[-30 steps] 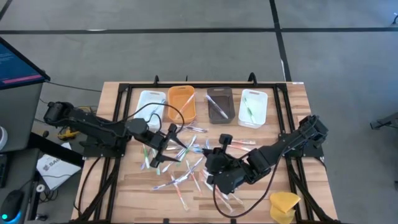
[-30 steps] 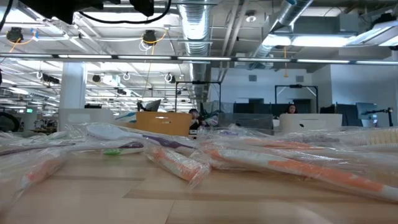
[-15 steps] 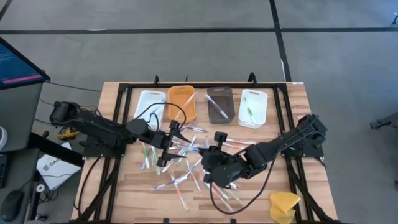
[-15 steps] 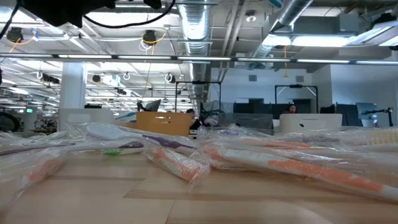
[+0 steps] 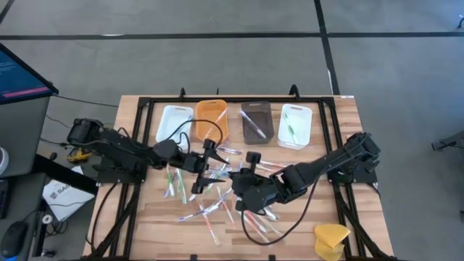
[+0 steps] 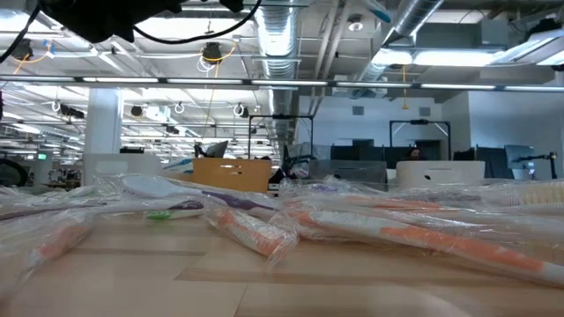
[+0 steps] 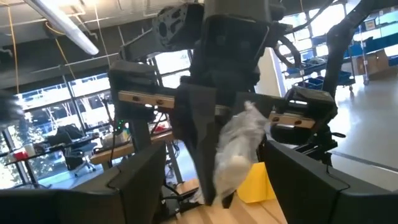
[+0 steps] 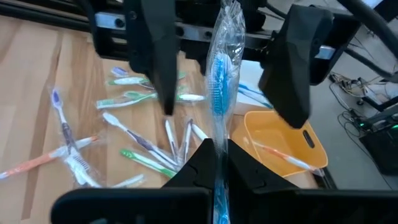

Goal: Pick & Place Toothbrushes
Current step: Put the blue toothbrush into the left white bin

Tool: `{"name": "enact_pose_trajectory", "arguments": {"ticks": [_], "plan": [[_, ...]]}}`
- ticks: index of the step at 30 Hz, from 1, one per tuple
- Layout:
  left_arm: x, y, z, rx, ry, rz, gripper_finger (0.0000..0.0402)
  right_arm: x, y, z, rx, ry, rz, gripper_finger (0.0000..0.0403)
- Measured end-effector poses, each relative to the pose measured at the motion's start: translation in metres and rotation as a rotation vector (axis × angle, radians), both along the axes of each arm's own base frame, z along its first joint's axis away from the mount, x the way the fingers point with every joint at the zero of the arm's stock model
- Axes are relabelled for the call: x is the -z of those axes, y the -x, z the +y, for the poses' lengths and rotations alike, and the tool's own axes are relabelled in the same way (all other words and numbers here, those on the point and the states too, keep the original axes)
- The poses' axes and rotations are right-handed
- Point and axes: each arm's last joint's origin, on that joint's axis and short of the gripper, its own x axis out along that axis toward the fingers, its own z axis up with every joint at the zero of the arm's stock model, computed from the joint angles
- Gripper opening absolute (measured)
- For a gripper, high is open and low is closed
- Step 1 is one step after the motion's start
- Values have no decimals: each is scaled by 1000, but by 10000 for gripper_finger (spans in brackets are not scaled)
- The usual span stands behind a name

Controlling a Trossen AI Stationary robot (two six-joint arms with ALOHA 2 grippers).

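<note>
Blue wrapped toothbrush (image 8: 219, 68): stood upright, pinched between the closed fingers of the right gripper (image 8: 216, 163) above the table's middle.
Left gripper (image 5: 211, 164): faced it from just beside, fingers spread wide, holding nothing.
Loose toothbrushes (image 5: 210, 206): scattered across the wooden table (image 5: 348, 119).
Orange tray (image 8: 273, 142): held one toothbrush.

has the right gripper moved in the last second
Yes. In the high view the right gripper has shifted slightly left, carrying a wrapped blue toothbrush.
</note>
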Motion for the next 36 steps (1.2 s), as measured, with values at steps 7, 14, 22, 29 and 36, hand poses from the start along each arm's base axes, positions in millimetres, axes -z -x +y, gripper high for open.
{"name": "enact_pose_trajectory", "arguments": {"ticks": [7,14,22,29,36], "plan": [[0,0,0,-10,-44,-18,264,0,0,1,-13,-10,5,5],[0,0,0,-10,-48,-19,247,0,0,1,-14,-12,6,5],[0,0,0,-11,-48,-18,143,0,-3,-5,-2,-9,7,5],[0,0,0,-19,-75,-23,40,1,-4,-8,-10,-35,15,17],[0,1,-1,-15,-52,3,40,5,2,-5,-4,-41,60,94]]}}
